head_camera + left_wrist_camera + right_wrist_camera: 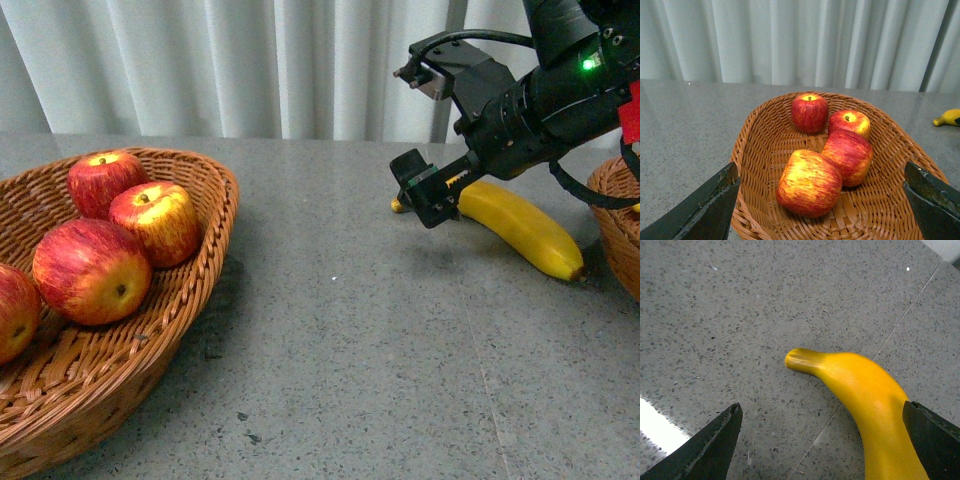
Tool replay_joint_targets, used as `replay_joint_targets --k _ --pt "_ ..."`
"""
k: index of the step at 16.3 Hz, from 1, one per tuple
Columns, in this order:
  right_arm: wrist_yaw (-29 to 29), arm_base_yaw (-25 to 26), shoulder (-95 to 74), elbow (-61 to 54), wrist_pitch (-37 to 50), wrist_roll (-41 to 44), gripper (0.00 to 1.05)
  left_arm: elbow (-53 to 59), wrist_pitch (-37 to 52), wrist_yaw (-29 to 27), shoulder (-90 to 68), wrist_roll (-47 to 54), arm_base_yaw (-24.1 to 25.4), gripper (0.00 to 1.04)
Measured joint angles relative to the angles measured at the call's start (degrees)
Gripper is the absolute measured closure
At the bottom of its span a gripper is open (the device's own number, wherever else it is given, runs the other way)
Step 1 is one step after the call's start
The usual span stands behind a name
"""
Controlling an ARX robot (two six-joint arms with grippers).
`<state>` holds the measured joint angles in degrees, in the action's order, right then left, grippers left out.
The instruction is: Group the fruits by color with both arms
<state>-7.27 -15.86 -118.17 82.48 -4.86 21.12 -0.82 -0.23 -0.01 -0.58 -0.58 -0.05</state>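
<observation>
Several red, yellow-streaked apples [92, 268] lie in a wicker basket [205, 250] at the left; they also show in the left wrist view [810, 182]. My left gripper [820, 167] is open and empty, above the near end of this basket [760, 150]; it is out of the front view. A yellow banana [520, 228] lies on the table at the right. My right gripper [424, 135] is open just above the banana's stem end. In the right wrist view the banana [865, 395] lies between the spread jaws [821, 407], close to one finger [932, 440].
A second wicker basket [620, 235] stands at the right edge, with a bit of yellow inside it. The grey stone table [350, 350] stretches between the baskets. A white curtain hangs behind. The banana's tip shows far off in the left wrist view [950, 117].
</observation>
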Motion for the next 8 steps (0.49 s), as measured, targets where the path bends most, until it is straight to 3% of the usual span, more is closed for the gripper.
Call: replay_joint_targets --k 8 --pt "2.47 1.62 -5.55 5.77 -3.21 3.87 0.07 0.0 0.0 0.0 0.0 0.0 0.0 0.07"
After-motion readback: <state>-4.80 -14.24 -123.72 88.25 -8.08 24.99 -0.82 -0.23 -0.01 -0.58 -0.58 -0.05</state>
